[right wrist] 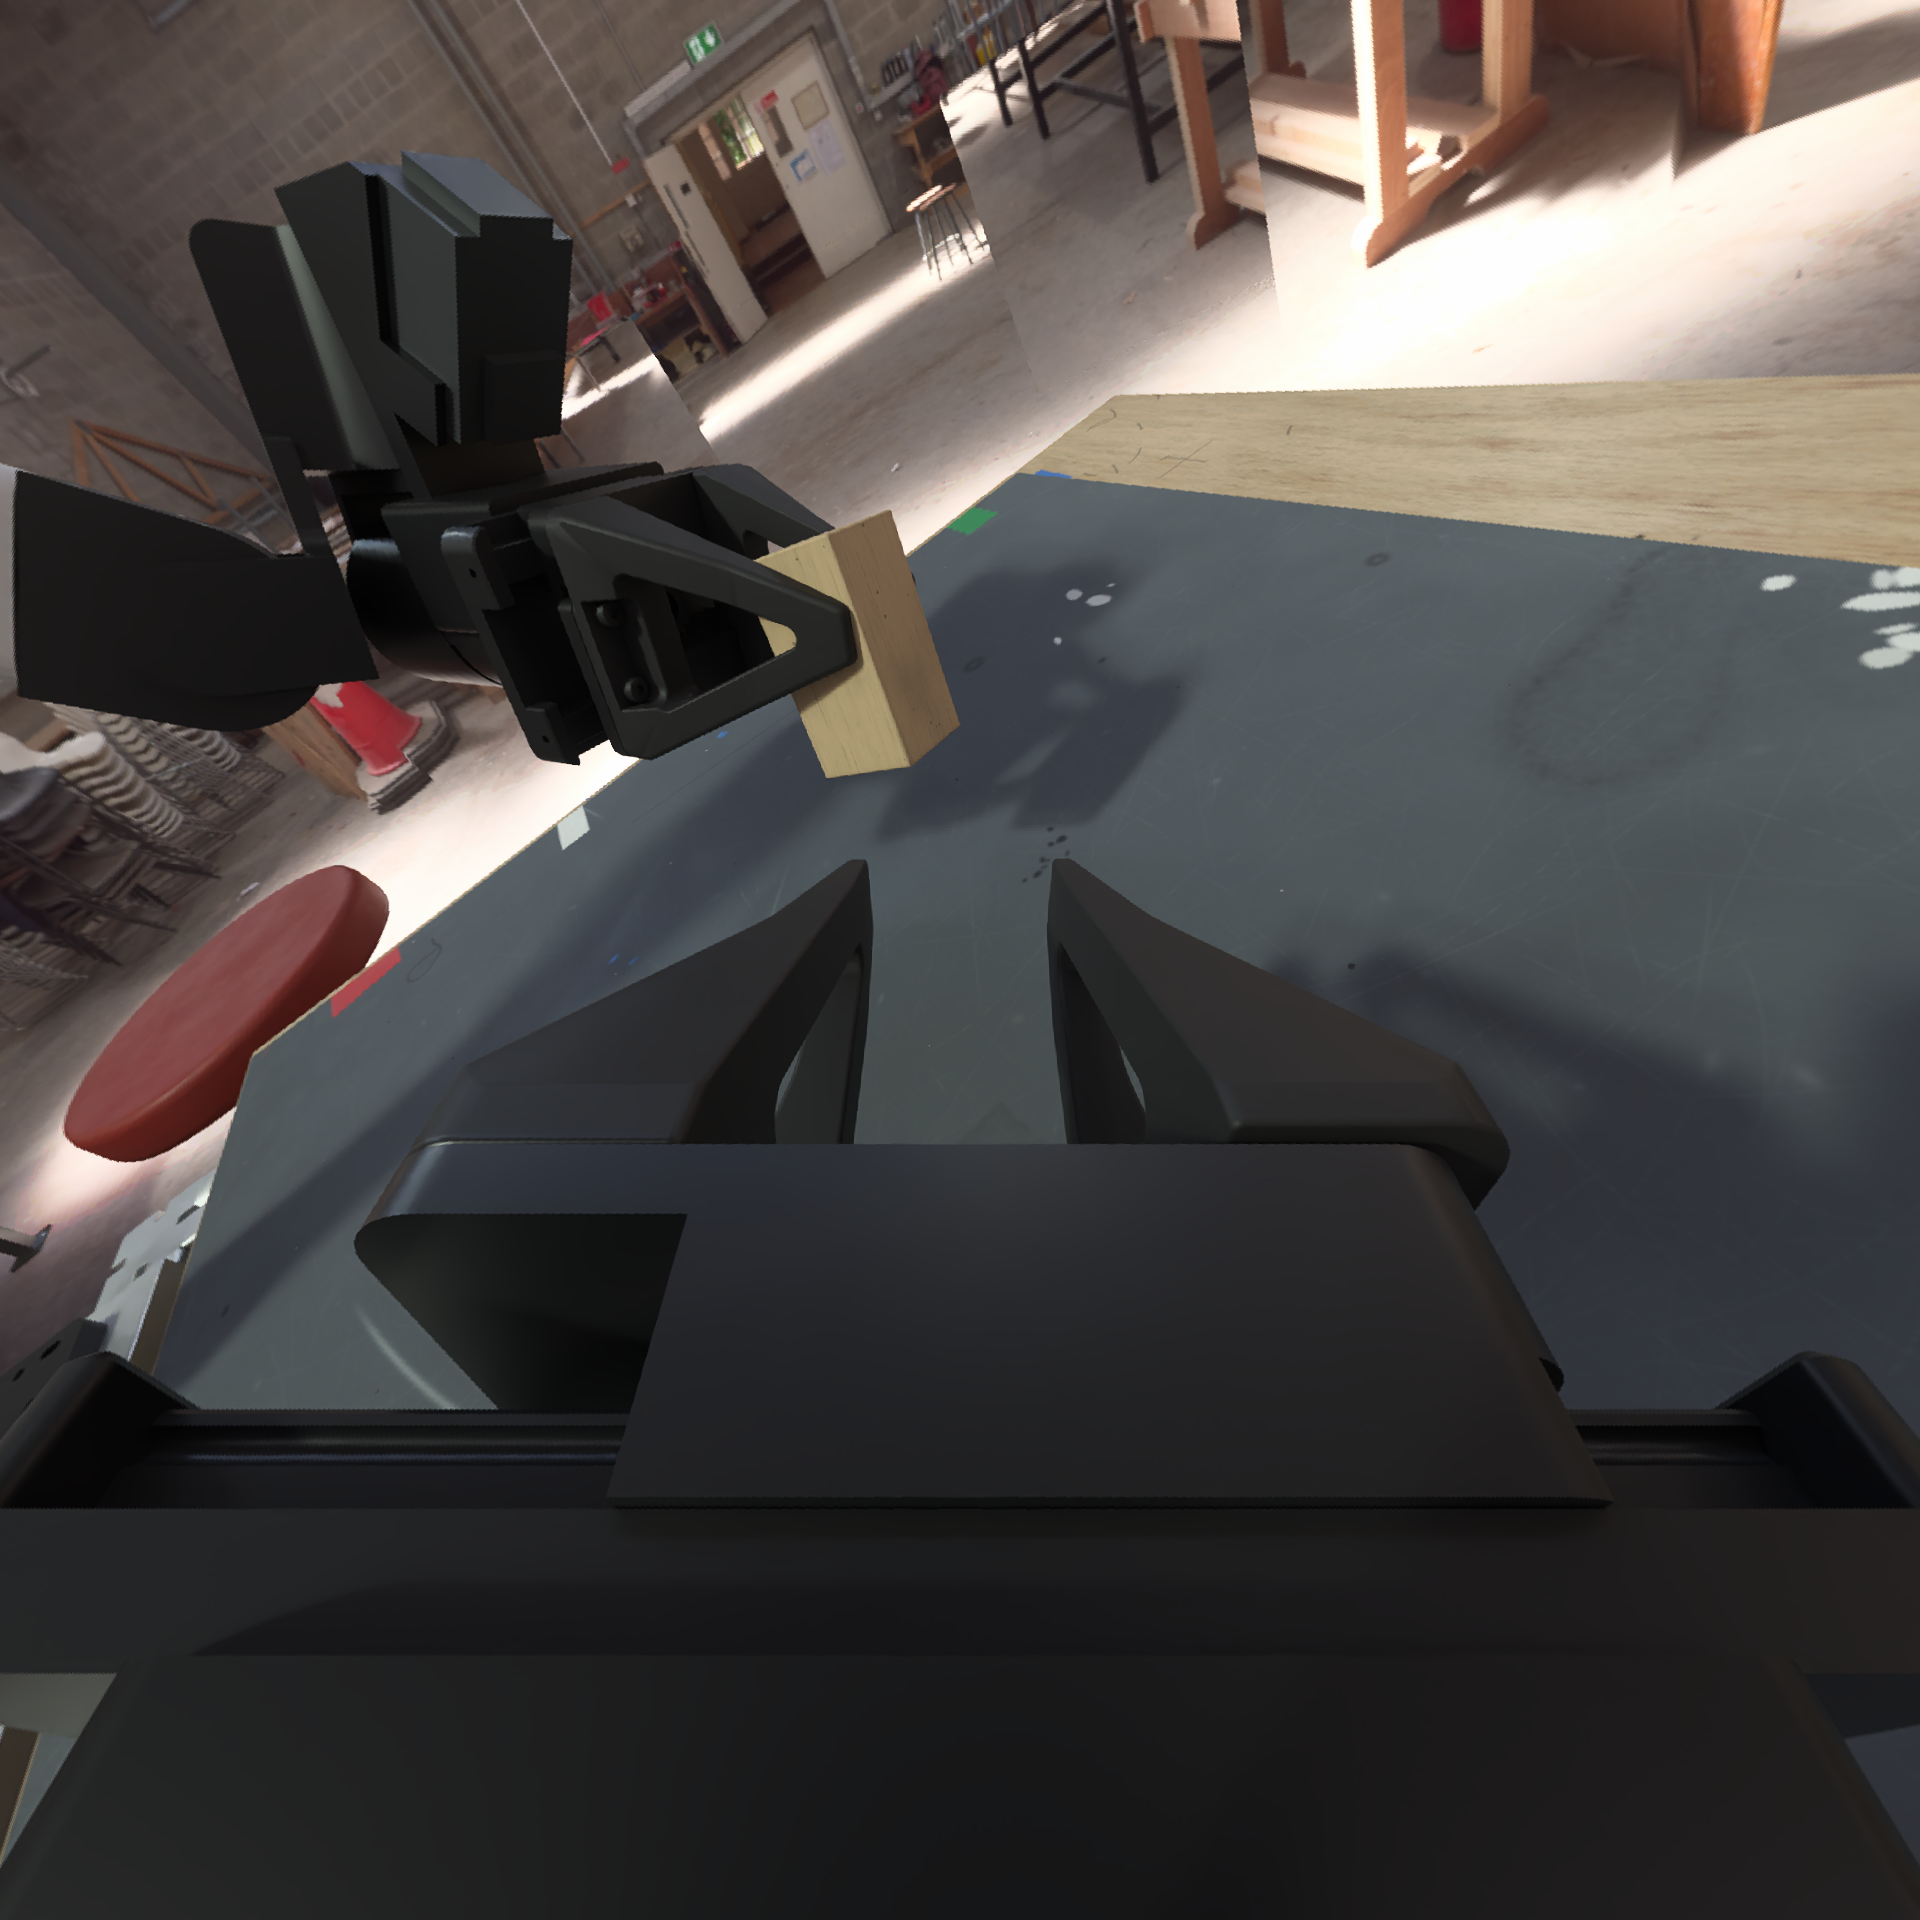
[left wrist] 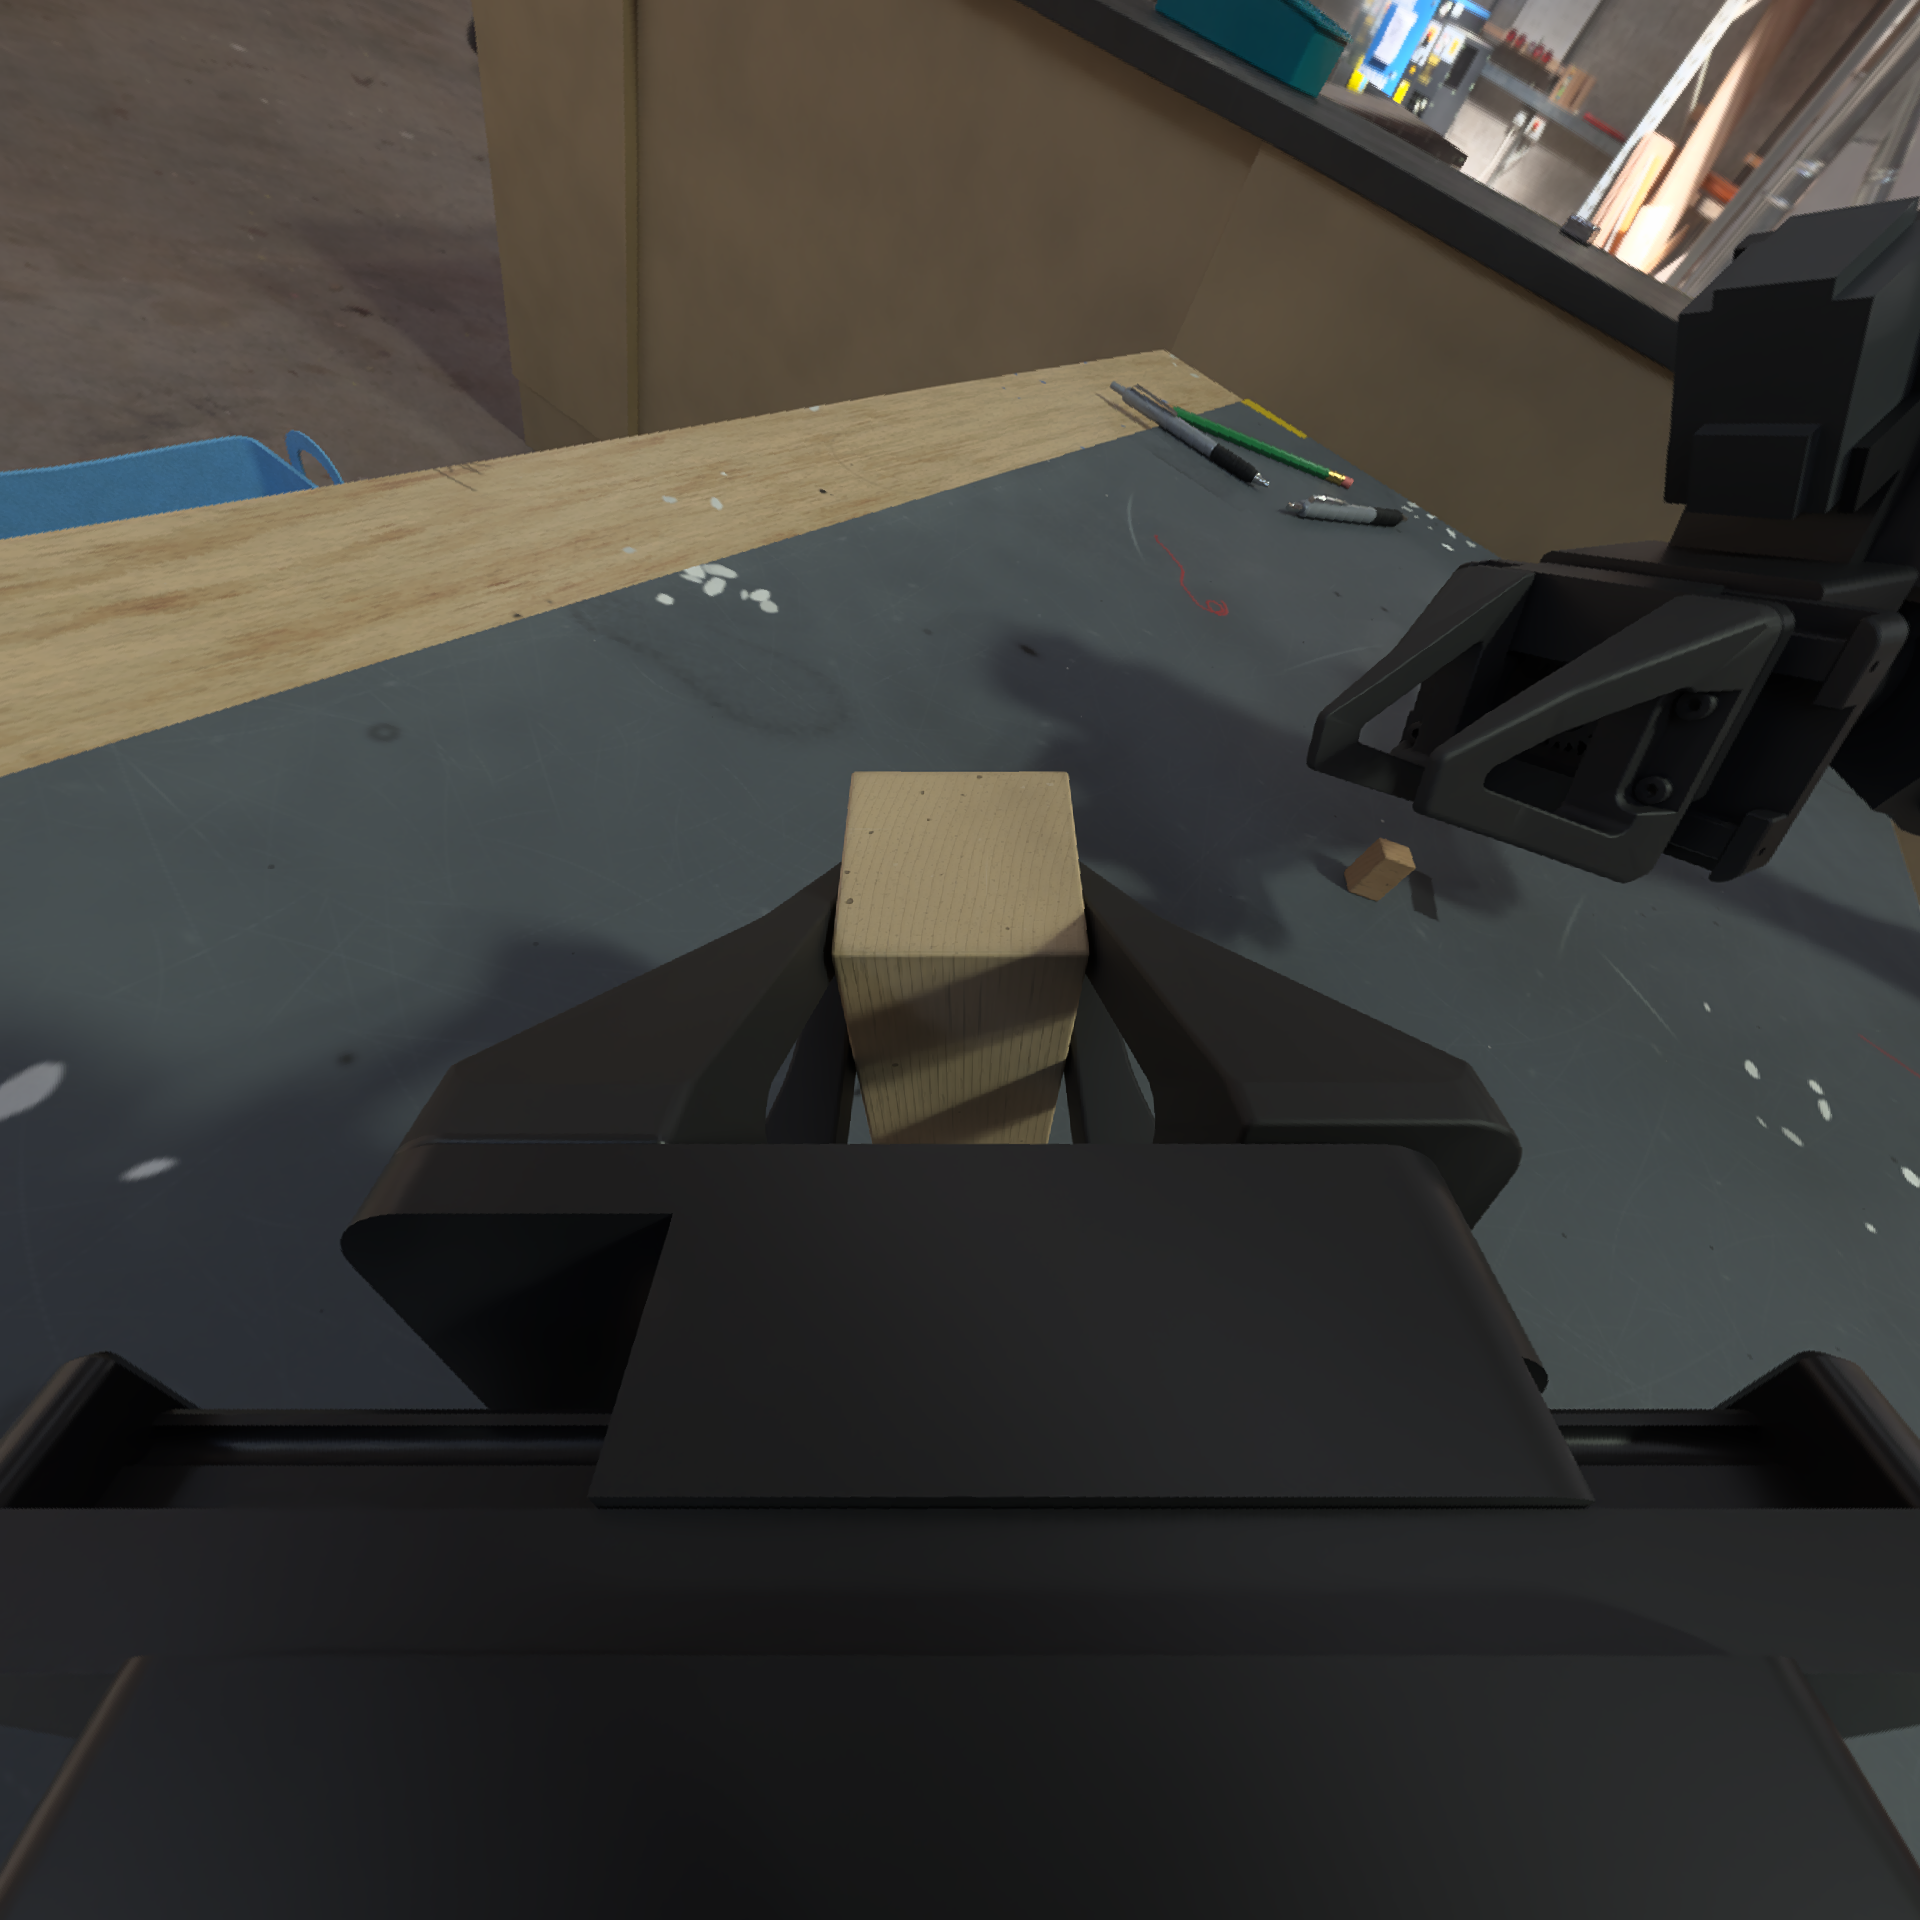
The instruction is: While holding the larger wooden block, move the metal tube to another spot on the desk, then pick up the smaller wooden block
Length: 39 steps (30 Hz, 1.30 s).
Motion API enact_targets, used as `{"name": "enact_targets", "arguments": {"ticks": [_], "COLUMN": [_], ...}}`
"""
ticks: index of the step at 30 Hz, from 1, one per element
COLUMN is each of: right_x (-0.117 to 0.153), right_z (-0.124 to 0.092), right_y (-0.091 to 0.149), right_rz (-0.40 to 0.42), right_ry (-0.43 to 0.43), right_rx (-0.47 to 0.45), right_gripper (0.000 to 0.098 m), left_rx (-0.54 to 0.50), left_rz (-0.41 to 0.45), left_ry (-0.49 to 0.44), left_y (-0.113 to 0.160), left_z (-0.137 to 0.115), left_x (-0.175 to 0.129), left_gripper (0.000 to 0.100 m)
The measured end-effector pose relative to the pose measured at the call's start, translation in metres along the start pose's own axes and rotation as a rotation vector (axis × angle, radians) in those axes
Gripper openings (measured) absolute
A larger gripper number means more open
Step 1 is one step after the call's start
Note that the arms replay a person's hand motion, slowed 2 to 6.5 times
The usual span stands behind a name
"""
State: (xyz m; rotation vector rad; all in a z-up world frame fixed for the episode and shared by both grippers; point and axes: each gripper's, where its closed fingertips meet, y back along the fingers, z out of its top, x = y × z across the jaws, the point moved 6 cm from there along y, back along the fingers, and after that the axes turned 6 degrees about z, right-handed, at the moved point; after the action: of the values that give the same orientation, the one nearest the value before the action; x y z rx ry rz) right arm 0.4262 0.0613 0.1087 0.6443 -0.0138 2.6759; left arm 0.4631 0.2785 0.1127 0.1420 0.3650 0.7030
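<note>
My left gripper (left wrist: 961,914) is shut on the larger wooden block (left wrist: 956,883), a pale rectangular block held above the grey desk mat (left wrist: 520,935). In the right wrist view the same block (right wrist: 883,665) hangs in the left gripper (right wrist: 831,644) at upper left, clear of the mat. The smaller wooden block (left wrist: 1380,868), a small brown cube, lies on the mat to the right. My right gripper (right wrist: 961,883) is open and empty above the mat; in the left wrist view it (left wrist: 1371,769) hovers just above and right of the small block. No metal tube is in view.
Pens and a green pencil (left wrist: 1236,447) lie at the mat's far right corner. The wooden desk top (left wrist: 312,613) borders the mat. A blue bin (left wrist: 156,483) sits beyond the desk edge. A red stool (right wrist: 223,1029) stands beside the desk.
</note>
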Motion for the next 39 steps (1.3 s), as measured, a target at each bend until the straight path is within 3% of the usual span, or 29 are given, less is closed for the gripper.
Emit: {"name": "enact_targets", "arguments": {"ticks": [11,39], "right_x": [-0.0047,-0.0045], "right_z": [-0.0014,0.0012], "right_y": [0.0007,0.0022], "right_rz": [0.013,0.014], "right_ry": [-0.043,-0.037], "right_rx": [-0.012,-0.023], "right_gripper": [0.0288,0.0288], "left_rx": [0.001,0.002], "left_rz": [-0.002,-0.006], "left_ry": [0.003,0.004], "left_y": [-0.0001,-0.0002], "left_z": [0.0000,-0.0003], "left_x": [0.0000,-0.0003], "left_gripper": [0.030,0.030]}}
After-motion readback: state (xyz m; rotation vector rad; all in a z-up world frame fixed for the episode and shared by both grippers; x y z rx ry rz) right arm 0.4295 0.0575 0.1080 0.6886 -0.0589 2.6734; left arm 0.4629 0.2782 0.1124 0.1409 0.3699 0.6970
